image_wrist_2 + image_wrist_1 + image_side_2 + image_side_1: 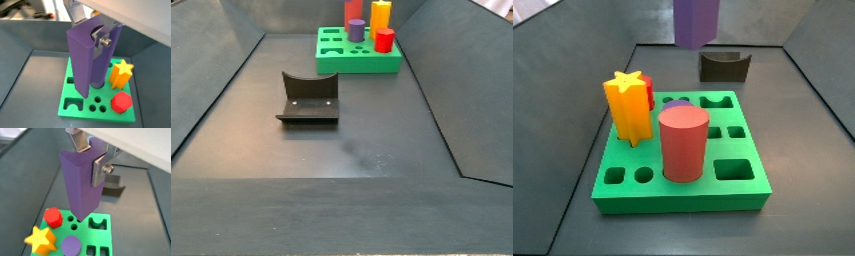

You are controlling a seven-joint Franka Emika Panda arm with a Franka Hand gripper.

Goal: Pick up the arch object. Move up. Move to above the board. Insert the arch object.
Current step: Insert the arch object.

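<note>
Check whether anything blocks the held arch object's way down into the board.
Nothing visible does. The gripper holds the arch object upright above the board; the yellow star and red hexagon stand off to one side.

Worktop [358, 150]: dark grey, matte, walled on its sides.
Board [358, 62]: green slab flat at the far end.
Fixture [307, 100]: dark bracket on its plate, mid-floor, apart from the board.
Hand [91, 157]: above the board, seemingly clear of the worktop.

Arch object [87, 60] showing purple; board [673, 200] green; star piece [628, 105] yellow-orange; cylinder [684, 145] red; gripper [92, 158] fingers silver.
</note>
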